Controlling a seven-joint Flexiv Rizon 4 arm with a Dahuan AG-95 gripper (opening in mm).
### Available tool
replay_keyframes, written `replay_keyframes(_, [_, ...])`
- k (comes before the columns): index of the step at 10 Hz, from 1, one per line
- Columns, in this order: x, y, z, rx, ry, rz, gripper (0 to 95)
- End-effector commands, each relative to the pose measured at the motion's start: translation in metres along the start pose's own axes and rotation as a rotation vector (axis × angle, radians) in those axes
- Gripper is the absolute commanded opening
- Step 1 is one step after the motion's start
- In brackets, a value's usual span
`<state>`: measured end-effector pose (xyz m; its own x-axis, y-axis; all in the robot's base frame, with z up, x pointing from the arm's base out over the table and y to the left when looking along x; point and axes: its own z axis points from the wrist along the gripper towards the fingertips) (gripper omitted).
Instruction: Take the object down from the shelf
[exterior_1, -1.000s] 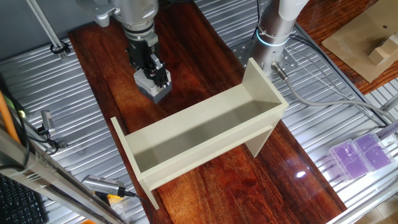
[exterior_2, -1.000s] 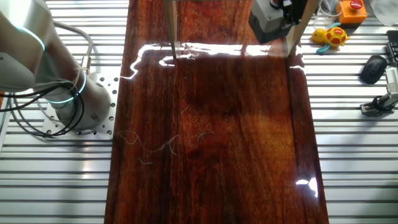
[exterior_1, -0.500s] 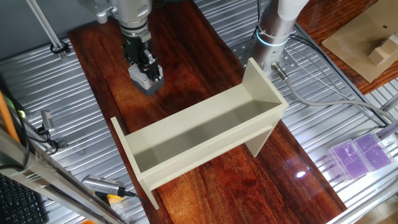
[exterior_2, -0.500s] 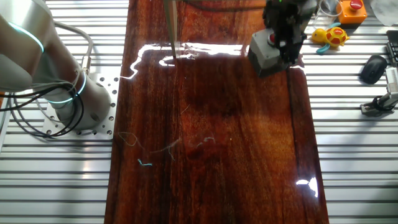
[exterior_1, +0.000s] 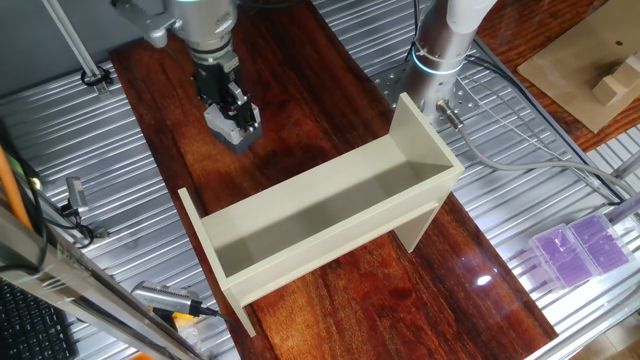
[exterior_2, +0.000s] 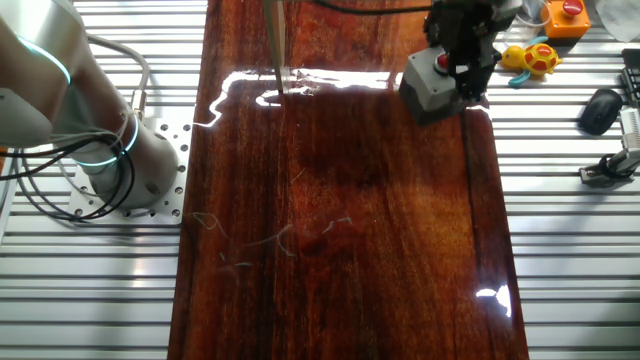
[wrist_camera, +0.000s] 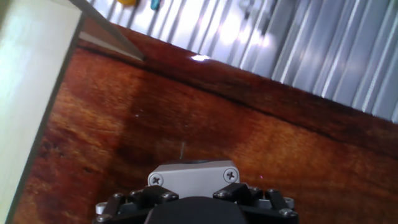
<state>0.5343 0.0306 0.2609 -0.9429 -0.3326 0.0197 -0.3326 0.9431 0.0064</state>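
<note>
The dark wooden surface (exterior_1: 320, 90) runs down the middle of a ribbed metal bench. On it stands the shelf (exterior_1: 330, 215), a long cream trough with tall flat end panels, its trough bare. Beyond the shelf's far left end, the arm reaches down and the hand (exterior_1: 228, 100) is clamped around the object (exterior_2: 432, 88), a small grey box with a red button on top. The box is near the wood's edge; whether it touches the surface or is held above it cannot be judged. In the hand view the box (wrist_camera: 193, 174) shows between the fingers.
</note>
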Motion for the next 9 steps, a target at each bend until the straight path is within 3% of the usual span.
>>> replay_keyframes(1, [-0.002,-0.010,0.031,0.001,-0.017,0.037,0.0])
replay_keyframes(3, [-0.002,-0.016,0.057,0.004,-0.038,0.028,0.0])
replay_keyframes(4, [-0.001,-0.018,0.071,0.004,-0.065,0.013,0.0])
replay_keyframes(5, [0.000,-0.018,0.075,0.003,-0.078,0.008,0.0])
replay_keyframes(9, [0.000,-0.018,0.075,0.004,-0.055,-0.011,0.0])
